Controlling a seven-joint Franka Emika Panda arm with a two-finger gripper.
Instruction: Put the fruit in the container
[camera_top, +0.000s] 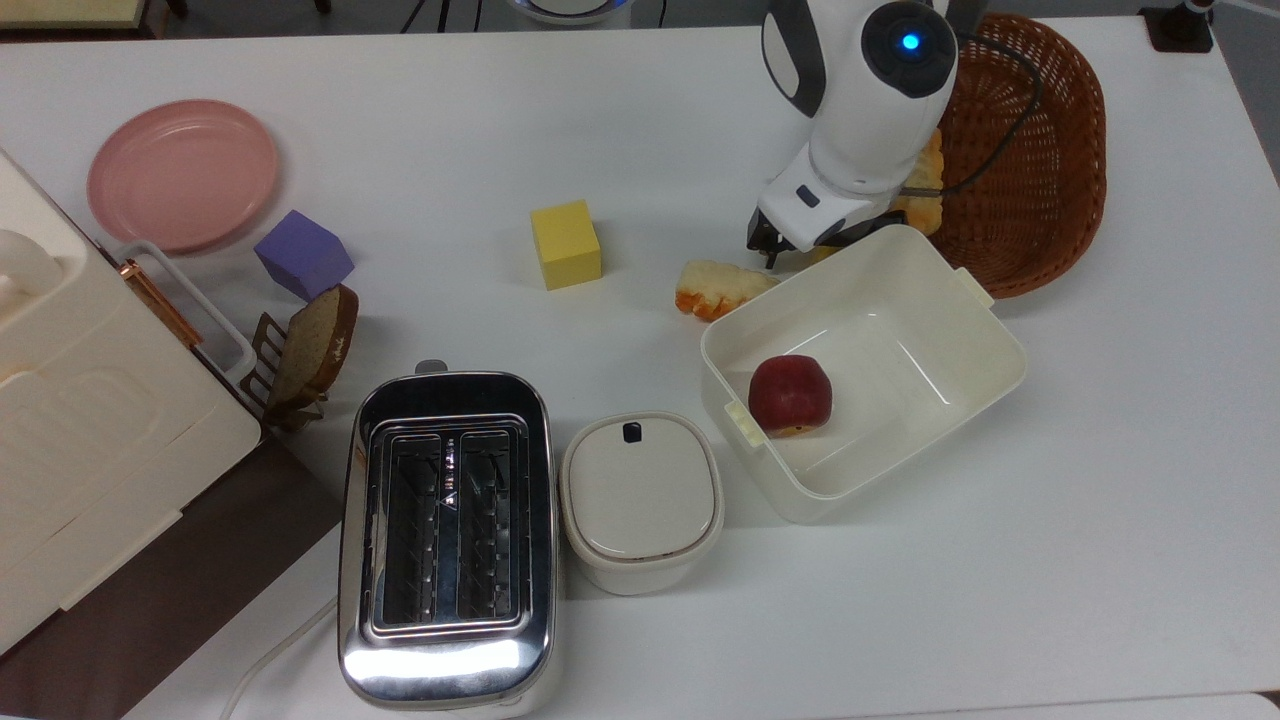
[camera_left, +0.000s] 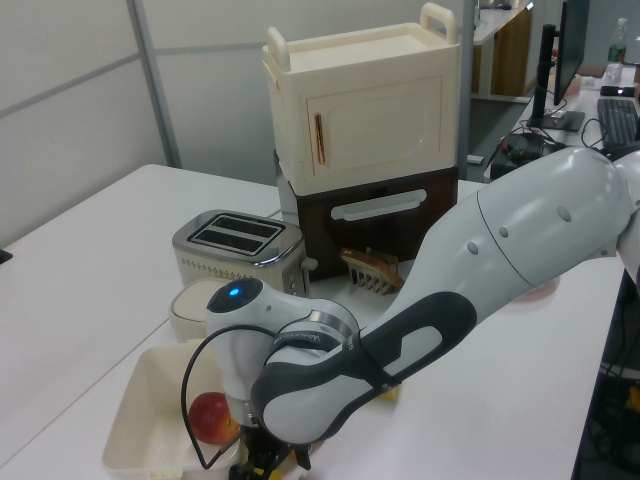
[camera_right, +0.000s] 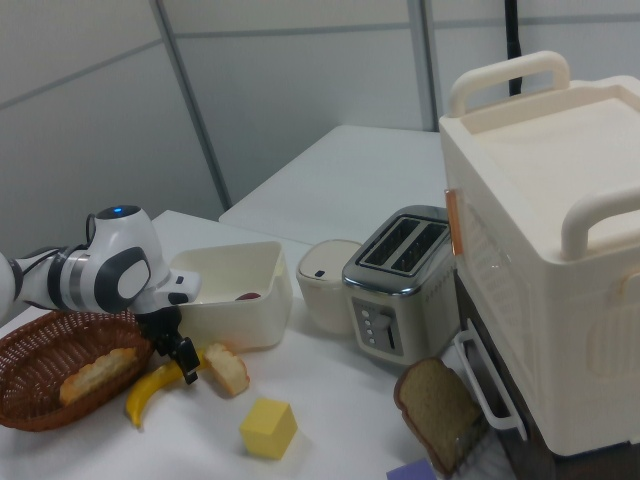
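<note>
The banana (camera_right: 152, 388) is lying on the bench (camera_right: 330, 400) between the wicker basket (camera_right: 40, 350) and the tub (camera_right: 235, 290), the tool (camera_right: 183, 366) open over its upper end.

the white table (camera_top: 1100, 520) carried a toaster (camera_top: 446, 540), lidded pot (camera_top: 641, 500), tub (camera_top: 985, 385) and basket (camera_top: 1040, 170). a banana (camera_right: 150, 388), bread piece (camera_top: 718, 287), yellow cube (camera_top: 566, 243), purple cube (camera_top: 302, 254) and pink plate (camera_top: 182, 172) lay there too.

banana (camera_right: 150, 388) bright yellow | tub (camera_top: 985, 375) cream-white | apple (camera_top: 790, 394) dark red | basket (camera_top: 1040, 180) brown wicker weave | cube (camera_top: 566, 244) yellow | block (camera_top: 302, 254) purple | plate (camera_top: 182, 174) pink | toaster (camera_top: 446, 540) shiny chrome | arm (camera_top: 870, 90) white and grey, blue light
</note>
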